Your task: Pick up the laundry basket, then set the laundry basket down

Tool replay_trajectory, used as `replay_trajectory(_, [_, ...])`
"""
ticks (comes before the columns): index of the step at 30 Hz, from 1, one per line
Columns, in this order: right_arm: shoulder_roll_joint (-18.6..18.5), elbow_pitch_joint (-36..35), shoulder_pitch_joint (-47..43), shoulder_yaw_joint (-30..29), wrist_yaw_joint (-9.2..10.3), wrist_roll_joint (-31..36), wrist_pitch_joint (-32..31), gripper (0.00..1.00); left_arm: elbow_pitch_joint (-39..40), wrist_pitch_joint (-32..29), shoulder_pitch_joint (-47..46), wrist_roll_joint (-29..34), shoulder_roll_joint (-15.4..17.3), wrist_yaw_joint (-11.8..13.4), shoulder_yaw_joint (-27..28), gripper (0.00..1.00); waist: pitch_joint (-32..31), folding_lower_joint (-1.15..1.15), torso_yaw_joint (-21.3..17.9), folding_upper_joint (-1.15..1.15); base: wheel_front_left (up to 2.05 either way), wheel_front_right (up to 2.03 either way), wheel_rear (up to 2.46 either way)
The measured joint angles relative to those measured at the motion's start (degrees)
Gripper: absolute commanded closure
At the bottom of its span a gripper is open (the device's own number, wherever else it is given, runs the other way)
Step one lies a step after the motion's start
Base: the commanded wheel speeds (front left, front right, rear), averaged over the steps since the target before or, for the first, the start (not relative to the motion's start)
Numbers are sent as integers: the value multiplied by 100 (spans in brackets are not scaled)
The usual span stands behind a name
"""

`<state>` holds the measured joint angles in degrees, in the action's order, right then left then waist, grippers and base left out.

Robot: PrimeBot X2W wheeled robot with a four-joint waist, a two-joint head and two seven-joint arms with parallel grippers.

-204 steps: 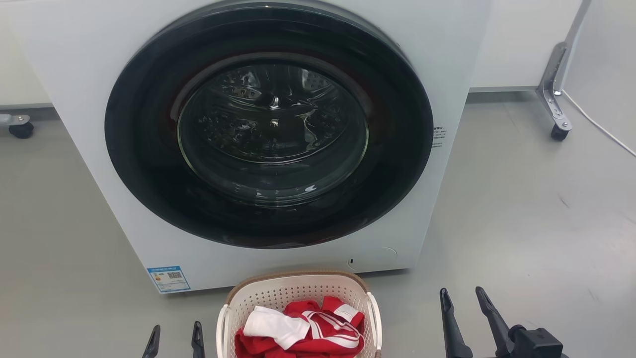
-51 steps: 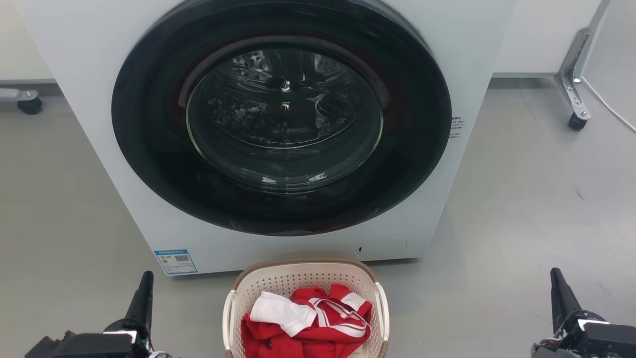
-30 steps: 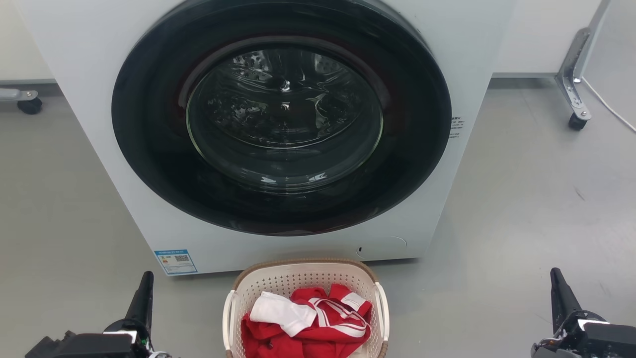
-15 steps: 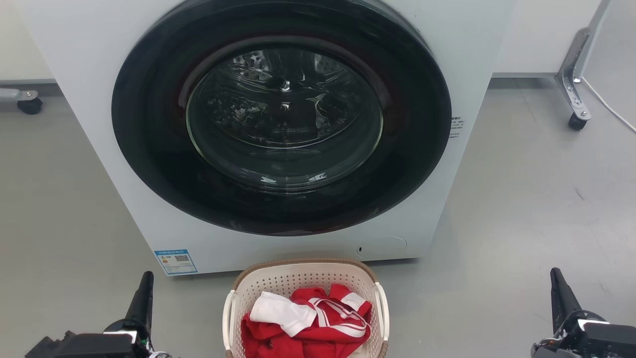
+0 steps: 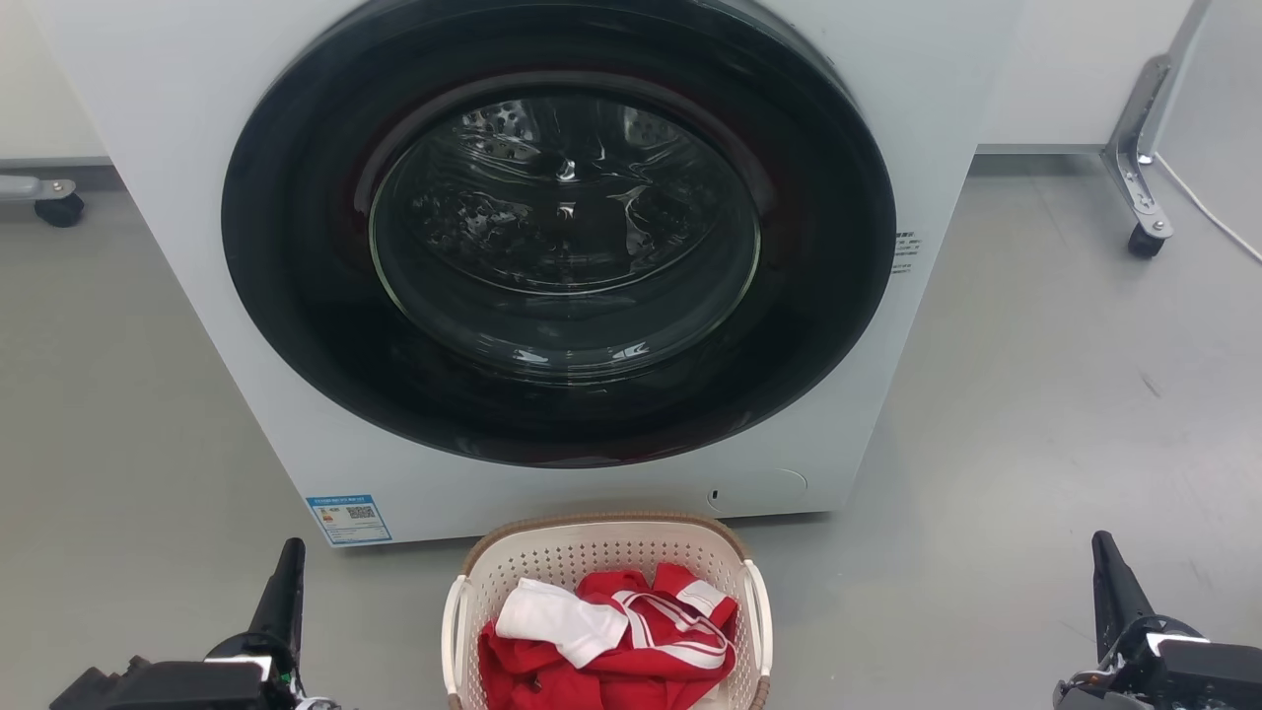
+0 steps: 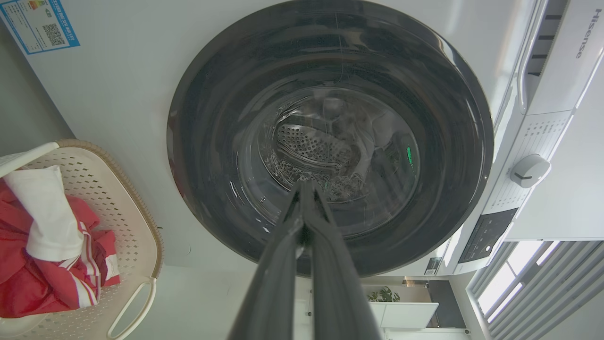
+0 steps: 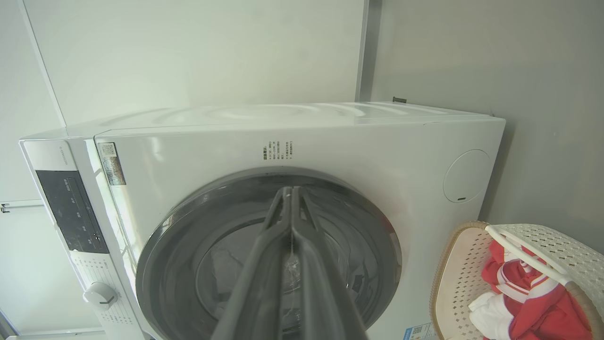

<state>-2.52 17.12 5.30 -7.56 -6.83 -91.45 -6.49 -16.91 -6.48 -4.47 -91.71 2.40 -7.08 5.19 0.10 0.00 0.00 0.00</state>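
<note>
The laundry basket (image 5: 582,560), cream with small perforations, a brown woven rim and white side handles, sits on the floor just in front of the washer, at the head view's bottom centre. It holds red and white clothes (image 5: 611,631). My left gripper (image 5: 286,570) stands shut well to its left, my right gripper (image 5: 1106,562) shut far to its right; neither touches it. The left wrist view has the basket (image 6: 137,226) at its left edge and my left gripper (image 6: 304,186) closed, empty. In the right wrist view the basket (image 7: 453,283) is at lower right, my right gripper (image 7: 289,191) closed, empty.
A white front-loading washer (image 5: 177,197) with a big dark round door (image 5: 562,227) stands right behind the basket. Grey floor (image 5: 1035,394) spreads on both sides. A caster leg (image 5: 1134,187) and a white cable (image 5: 1213,217) are at far right, another caster (image 5: 54,202) far left.
Since the oldest frame both grippers have closed and moved outward, away from the basket, and the camera has shifted slightly. Over the last second nothing has moved.
</note>
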Motion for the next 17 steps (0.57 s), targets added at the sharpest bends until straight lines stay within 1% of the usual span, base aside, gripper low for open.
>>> replay_trajectory(17, [0,-1,0,0,0,-7,0,100,1,0,0,0,0,0,0,100,1,0,0,0,0,0,0])
